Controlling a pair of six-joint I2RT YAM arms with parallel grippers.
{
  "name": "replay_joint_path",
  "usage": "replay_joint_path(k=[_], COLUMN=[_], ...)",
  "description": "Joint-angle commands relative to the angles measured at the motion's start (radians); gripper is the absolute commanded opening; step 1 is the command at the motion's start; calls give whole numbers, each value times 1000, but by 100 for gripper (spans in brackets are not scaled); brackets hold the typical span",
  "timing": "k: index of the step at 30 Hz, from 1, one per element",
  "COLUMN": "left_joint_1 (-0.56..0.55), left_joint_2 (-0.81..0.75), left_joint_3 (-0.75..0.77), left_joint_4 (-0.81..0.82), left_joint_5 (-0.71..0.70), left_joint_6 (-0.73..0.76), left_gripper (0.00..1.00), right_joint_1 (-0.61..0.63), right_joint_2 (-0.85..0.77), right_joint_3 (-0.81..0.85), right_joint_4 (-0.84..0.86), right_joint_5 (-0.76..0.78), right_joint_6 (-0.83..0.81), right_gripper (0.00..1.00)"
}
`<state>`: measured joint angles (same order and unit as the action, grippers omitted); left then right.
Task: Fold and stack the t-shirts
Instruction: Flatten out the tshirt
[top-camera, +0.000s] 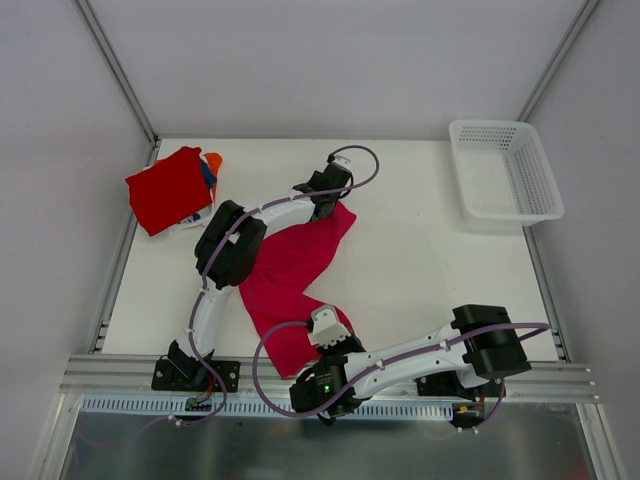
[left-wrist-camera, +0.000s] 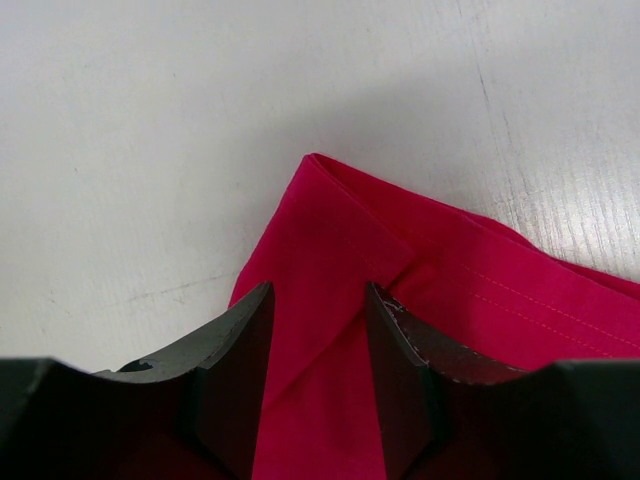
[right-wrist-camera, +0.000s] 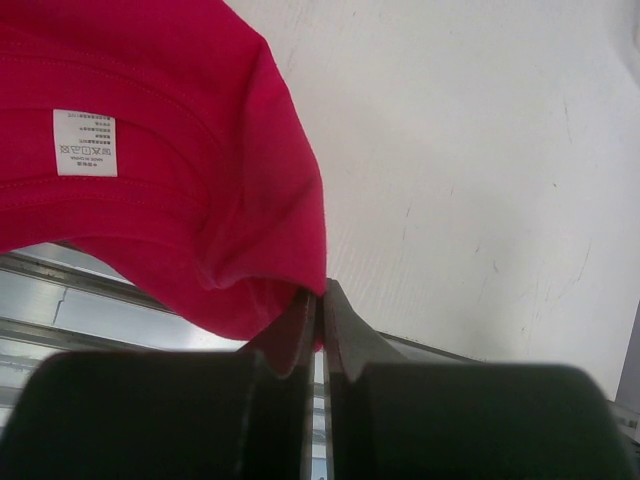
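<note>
A magenta-pink t-shirt (top-camera: 290, 270) lies stretched and twisted down the middle of the table. My left gripper (top-camera: 330, 205) is at its far end. In the left wrist view its jaws (left-wrist-camera: 318, 300) stand apart over a smooth folded corner of the shirt (left-wrist-camera: 330, 240), which lies flat on the table. My right gripper (top-camera: 325, 335) is at the shirt's near end. In the right wrist view it (right-wrist-camera: 320, 295) is shut on the edge of the shirt (right-wrist-camera: 170, 150) and holds it off the table; a white care label (right-wrist-camera: 85, 143) shows. A folded red t-shirt (top-camera: 168, 190) tops a stack at the back left, with orange and blue cloth (top-camera: 211, 165) showing beneath.
A white plastic mesh basket (top-camera: 548, 190) stands at the back right corner. An aluminium rail (top-camera: 120, 372) runs along the near edge by the arm bases. White walls close in the table on three sides.
</note>
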<state>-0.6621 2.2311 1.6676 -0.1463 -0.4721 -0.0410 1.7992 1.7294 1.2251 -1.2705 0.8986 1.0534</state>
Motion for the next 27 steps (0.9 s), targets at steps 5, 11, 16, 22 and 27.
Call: replay_joint_path(k=[5, 11, 16, 22, 27], left_joint_1=[-13, -17, -27, -37, -37], left_joint_2=[-10, -17, 1, 7, 33], left_joint_3=[15, 6, 26, 30, 67], left_joint_4=[-25, -41, -61, -64, -85], left_joint_5=[15, 27, 27, 23, 7], left_joint_6=[-8, -20, -13, -13, 3], left_gripper=[42, 43, 43, 43, 43], right_joint_1=[-3, -6, -11, -11, -11], right_joint_2=[1, -1, 6, 1, -1], right_joint_3=[33, 34, 39, 36, 36], right_joint_4=[-21, -13, -6, -4, -3], right_joint_5=[-3, 0, 0, 2, -6], right_joint_6=[-7, -12, -27, -29, -30], right_gripper=[0, 0, 0, 0, 0])
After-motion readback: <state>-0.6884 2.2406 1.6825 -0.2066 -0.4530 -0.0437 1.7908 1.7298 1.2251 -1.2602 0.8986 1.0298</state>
